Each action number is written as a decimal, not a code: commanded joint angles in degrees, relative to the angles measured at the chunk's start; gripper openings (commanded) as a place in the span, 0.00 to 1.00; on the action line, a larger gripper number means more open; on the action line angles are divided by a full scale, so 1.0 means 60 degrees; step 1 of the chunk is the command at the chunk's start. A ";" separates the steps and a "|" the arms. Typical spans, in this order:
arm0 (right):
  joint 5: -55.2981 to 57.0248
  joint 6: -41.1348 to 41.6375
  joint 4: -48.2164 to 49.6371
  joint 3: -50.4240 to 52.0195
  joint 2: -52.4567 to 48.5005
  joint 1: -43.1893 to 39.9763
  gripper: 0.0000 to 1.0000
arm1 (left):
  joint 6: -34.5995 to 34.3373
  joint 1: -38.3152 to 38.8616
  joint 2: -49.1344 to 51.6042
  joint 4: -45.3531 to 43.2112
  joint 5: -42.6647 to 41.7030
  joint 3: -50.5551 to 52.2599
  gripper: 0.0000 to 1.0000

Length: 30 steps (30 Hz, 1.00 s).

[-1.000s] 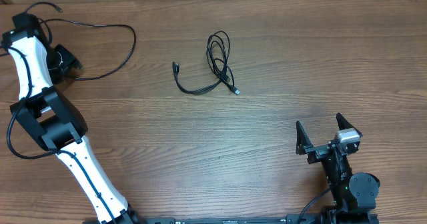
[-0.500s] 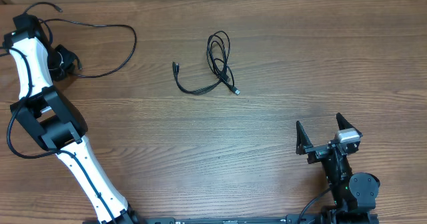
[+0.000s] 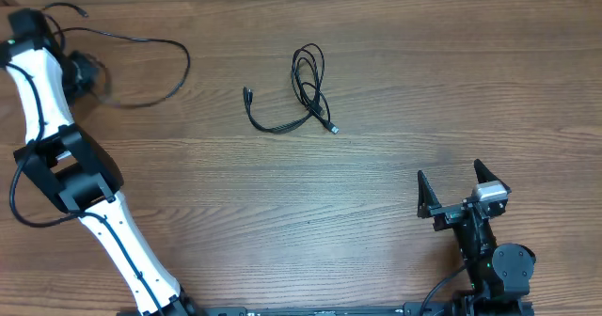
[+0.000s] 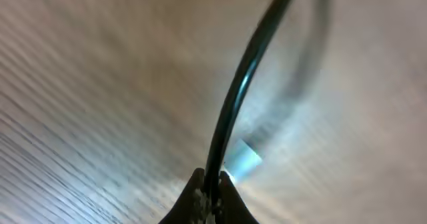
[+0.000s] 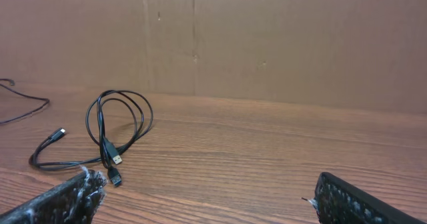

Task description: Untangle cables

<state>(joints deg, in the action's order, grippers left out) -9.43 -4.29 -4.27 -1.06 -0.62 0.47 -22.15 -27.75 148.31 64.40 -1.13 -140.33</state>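
Note:
Two black cables lie on the wooden table. A long loose cable (image 3: 181,51) curves across the far left, and my left gripper (image 3: 92,75) is shut on its near end. In the left wrist view the jaws (image 4: 212,181) pinch that cable (image 4: 248,77), which arcs up and away, blurred by motion. The other cable (image 3: 308,83) is a small tangled coil with plug ends at the table's centre, also seen in the right wrist view (image 5: 127,117). My right gripper (image 3: 450,171) stands open and empty near the front right, well short of the coil (image 5: 204,179).
A brown cardboard wall (image 5: 280,37) closes off the back of the table. The left arm's white links (image 3: 113,222) run along the left side. The wood between the coil and the right gripper is bare.
My left gripper has shut on the loose cable and moved up and left, dragging that end with it. The coil and the right arm have not moved.

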 commanded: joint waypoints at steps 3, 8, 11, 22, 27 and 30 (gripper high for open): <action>0.0066 -0.0015 0.0036 0.0098 0.0076 0.0029 1.00 | -0.0033 -0.0248 -0.0113 -0.0280 -0.0106 -0.2812 0.04; 0.0066 -0.0015 0.0036 0.0098 0.0076 0.0029 1.00 | -0.0025 -0.0251 -0.0113 -0.0350 -0.0138 -0.3319 0.12; 0.0062 -0.0015 0.0040 0.0098 0.0076 0.0029 1.00 | -0.0022 -0.0255 -0.0087 -0.0357 -0.0135 -0.3115 0.22; 0.0066 -0.0015 0.0040 0.0098 0.0076 0.0029 1.00 | -0.0022 -0.0255 -0.0058 0.0193 -0.0058 -0.1989 0.56; 0.0066 -0.0015 0.0036 0.0098 0.0076 0.0029 1.00 | 0.0270 -0.0255 -0.0055 0.0718 -0.0062 -0.1963 0.52; 0.0066 -0.0015 0.0036 0.0098 0.0076 0.0029 1.00 | 0.0871 -0.0200 -0.0055 0.1056 -0.0062 -0.1676 0.33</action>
<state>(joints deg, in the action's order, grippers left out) -9.43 -4.32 -4.27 -1.06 -0.62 0.47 -20.88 -29.15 148.11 69.54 -1.52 -152.09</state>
